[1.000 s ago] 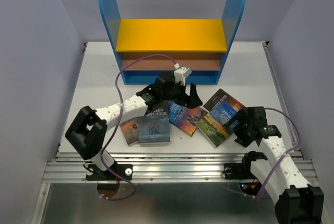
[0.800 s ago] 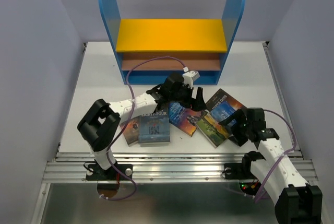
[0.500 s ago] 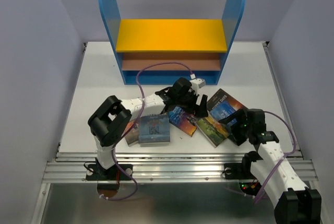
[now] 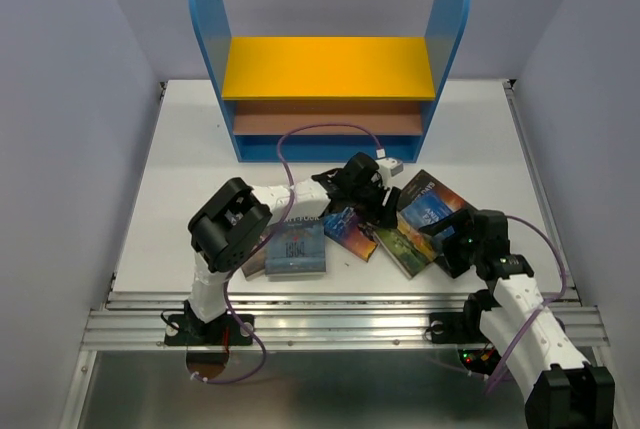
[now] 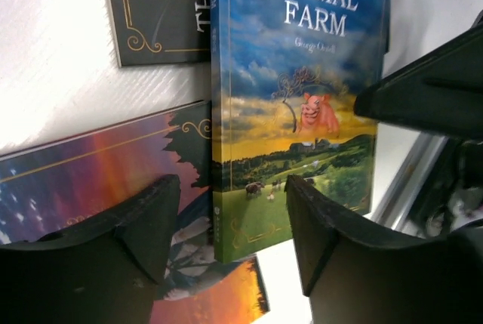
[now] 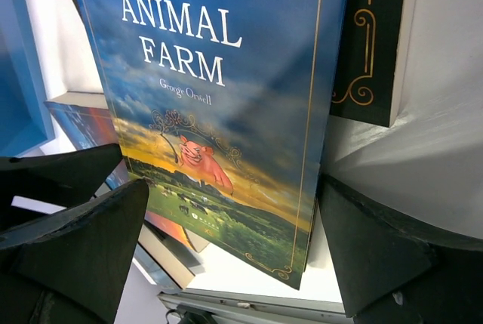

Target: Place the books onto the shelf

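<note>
Books (image 4: 340, 229) lay fanned flat by the table's (image 4: 170, 149) near edge, about mid-way along. Shelf (image 4: 328, 67) stood at the far edge, none seen on it. Animal Farm (image 5: 302, 112) lay on top, toward the right. L gripper (image 5: 232, 195) was part-open, fingers astride its spine corner, nothing gripped. R gripper (image 6: 234, 203) was wide open and empty, astride the same bk from the other end. Prob. light, thin, bendy; glossy cover looked slippery. Lying flat, so hard to pinch. Best hold imo: spine edge where it overhangs.
</note>
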`<state>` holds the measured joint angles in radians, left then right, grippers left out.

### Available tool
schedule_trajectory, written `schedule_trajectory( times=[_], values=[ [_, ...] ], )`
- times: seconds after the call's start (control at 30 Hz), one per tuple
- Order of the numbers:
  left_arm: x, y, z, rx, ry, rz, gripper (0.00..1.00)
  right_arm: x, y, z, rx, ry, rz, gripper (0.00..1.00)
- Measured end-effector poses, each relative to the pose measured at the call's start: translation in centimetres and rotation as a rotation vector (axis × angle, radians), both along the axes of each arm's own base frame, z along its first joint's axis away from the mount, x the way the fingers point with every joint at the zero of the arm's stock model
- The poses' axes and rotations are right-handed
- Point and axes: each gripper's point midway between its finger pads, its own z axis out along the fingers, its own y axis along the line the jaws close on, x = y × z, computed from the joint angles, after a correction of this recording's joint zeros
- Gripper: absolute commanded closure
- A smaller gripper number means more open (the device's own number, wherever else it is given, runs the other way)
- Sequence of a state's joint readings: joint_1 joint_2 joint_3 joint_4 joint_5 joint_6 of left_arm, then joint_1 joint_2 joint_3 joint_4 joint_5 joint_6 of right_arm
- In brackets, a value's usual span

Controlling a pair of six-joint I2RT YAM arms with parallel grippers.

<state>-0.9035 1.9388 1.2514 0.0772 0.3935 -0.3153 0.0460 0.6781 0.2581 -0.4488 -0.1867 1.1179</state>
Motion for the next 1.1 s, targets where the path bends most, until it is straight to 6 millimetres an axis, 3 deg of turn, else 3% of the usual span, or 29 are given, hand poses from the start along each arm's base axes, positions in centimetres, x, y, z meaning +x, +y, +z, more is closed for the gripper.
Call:
schedule_trajectory(
  times=[0.13,0.27,0.5,0.8,1.1],
  values=[
    [-0.2,-0.2,-0.6,0.019,-0.010,-0.016,0.51,0.3,0.1,0.0,0.012,-0.022,-0.011,0.00],
    [-0.5,0.1,-1.2,0.057,-0.029,-0.016,0.75,0.7,0.3,0.2,0.033,-0.068,-0.016,0.03],
    [-0.6,0.0,-1.1,0.063,-0.027,-0.011,0.96,0.4,0.2,0.7,0.006,-0.137,0.013,0.12],
    [-1.1,-0.1,-1.3,0.074,-0.017,-0.007,1.00,0.4,-0.1,2.6,-0.038,-0.263,0.051,0.20],
    [-1.1,0.0,-1.3,0.075,-0.011,0.003,1.00,0.2,-0.2,1.7,-0.062,-0.223,0.066,0.51]
  ],
)
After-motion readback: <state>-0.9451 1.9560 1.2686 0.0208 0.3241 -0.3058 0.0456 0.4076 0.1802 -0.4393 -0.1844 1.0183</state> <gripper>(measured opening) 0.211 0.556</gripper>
